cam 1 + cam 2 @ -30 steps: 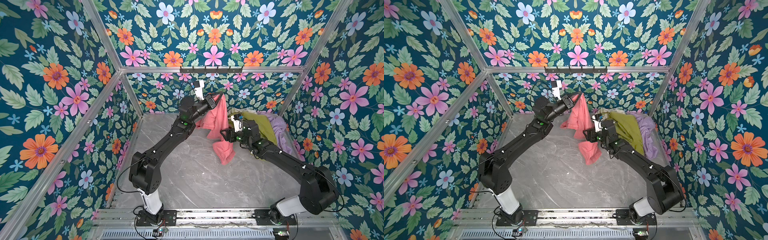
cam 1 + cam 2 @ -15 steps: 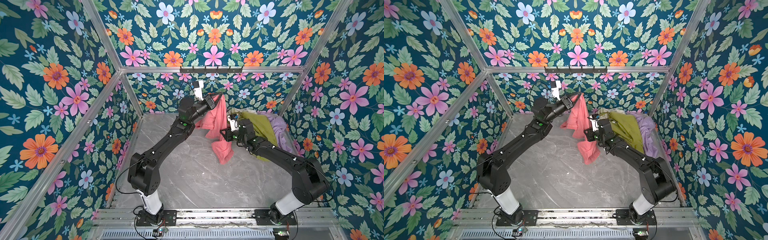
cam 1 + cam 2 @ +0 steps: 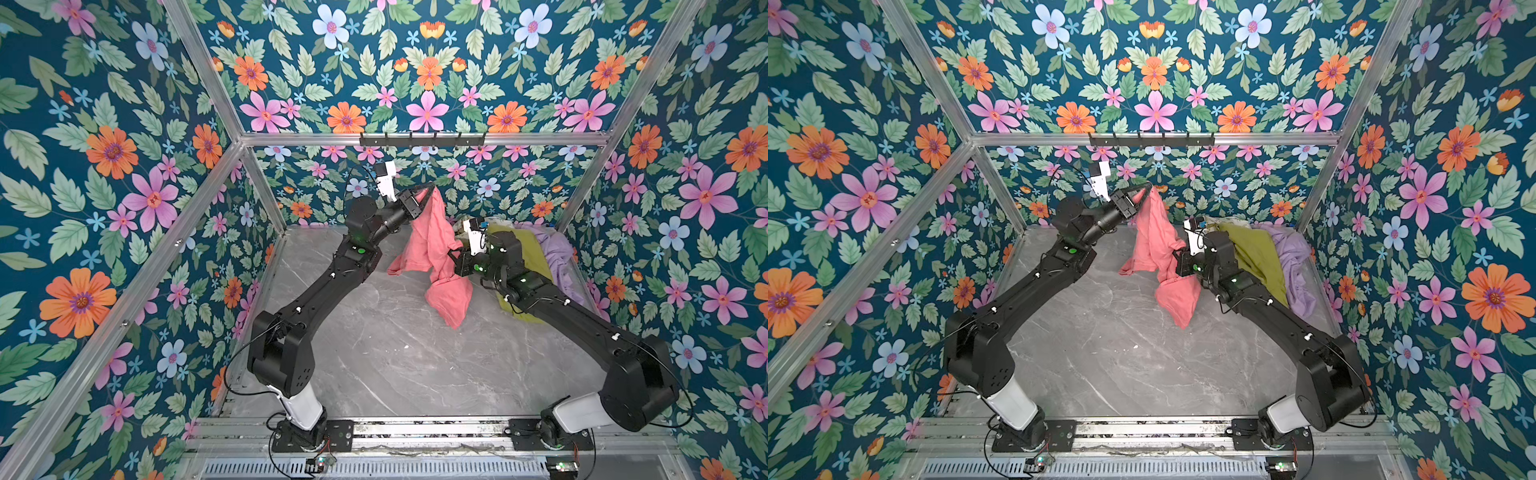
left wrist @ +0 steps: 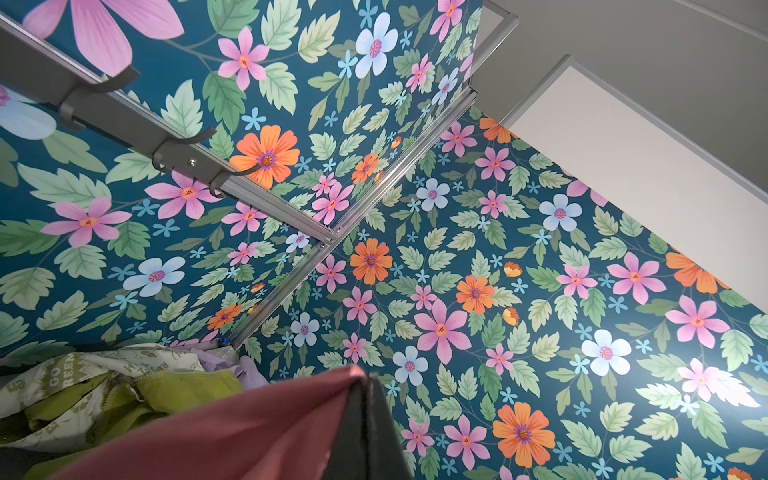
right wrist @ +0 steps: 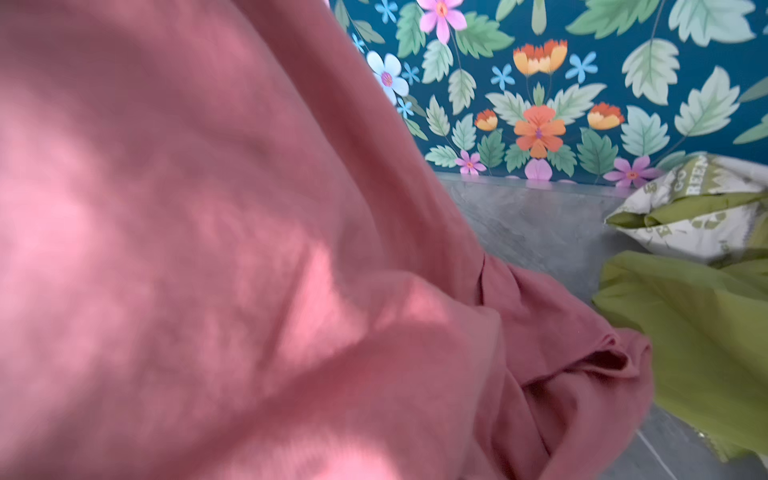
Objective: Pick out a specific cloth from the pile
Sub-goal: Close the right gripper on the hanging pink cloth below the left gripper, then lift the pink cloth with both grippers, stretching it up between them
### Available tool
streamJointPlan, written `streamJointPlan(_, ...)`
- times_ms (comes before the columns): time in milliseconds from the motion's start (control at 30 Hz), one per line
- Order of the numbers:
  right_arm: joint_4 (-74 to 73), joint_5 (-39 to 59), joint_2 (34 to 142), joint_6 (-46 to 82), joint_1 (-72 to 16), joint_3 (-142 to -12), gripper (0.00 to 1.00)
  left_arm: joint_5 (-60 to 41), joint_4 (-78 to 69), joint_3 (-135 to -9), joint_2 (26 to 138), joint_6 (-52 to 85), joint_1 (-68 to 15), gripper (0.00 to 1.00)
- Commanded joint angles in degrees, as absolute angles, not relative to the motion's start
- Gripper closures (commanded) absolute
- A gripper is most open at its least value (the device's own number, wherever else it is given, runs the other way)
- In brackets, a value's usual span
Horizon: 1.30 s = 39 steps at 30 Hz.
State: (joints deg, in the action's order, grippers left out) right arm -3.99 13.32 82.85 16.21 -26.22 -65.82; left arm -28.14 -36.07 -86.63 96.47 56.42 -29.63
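Observation:
The cloth point(image 3: 432, 237) point(image 3: 1154, 237) is salmon-pink and hangs from my left gripper point(image 3: 430, 191) point(image 3: 1148, 189), which is shut on its top corner, high near the back wall. In the left wrist view the shut tip point(image 4: 368, 376) pinches the cloth point(image 4: 232, 428). The lower end of the fabric trails on the floor. My right gripper point(image 3: 451, 257) point(image 3: 1177, 259) is pushed into the cloth's middle and shut on a fold. Pink fabric point(image 5: 208, 249) fills the right wrist view and hides the jaws. The pile point(image 3: 525, 253) point(image 3: 1258, 253) lies at the back right.
The pile holds an olive-green cloth point(image 5: 685, 324), a lilac one point(image 3: 557, 257) and a cream patterned one point(image 4: 83, 365). A black hook rail point(image 3: 422, 139) runs along the back wall above the left gripper. Floral walls enclose the grey marble floor point(image 3: 374, 353).
My right gripper has moved a little up in the hanging cloth and gone from open to shut on it. The left arm has moved a little left with the cloth's top.

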Motion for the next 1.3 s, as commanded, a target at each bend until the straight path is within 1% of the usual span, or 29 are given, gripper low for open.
streamJointPlan(0, -3.9, 14.3, 81.1, 16.4, -26.4, -67.1, 1.00, -28.1, -39.3, -86.3, 95.2, 55.5, -29.1, 1.00)
streamJointPlan(467, 2.0, 13.7, 74.7, 12.6, -29.8, -74.1, 1.00, -26.6, -34.1, -84.8, 88.2, 50.5, -27.8, 1.00)
streamJointPlan(867, 4.9, 13.4, 73.0, 10.1, -33.2, -79.4, 1.00, -25.6, -27.8, -84.0, 81.0, 46.3, -27.3, 1.00)
streamJointPlan(1033, 4.7, 13.9, 72.3, 10.1, -33.8, -80.7, 1.00, -23.7, -24.2, -82.5, 76.7, 43.5, -27.2, 1.00)
streamJointPlan(1267, 4.9, 13.7, 71.7, 8.5, -37.0, -82.6, 1.00, -22.3, -20.3, -82.4, 72.2, 41.3, -27.2, 1.00)
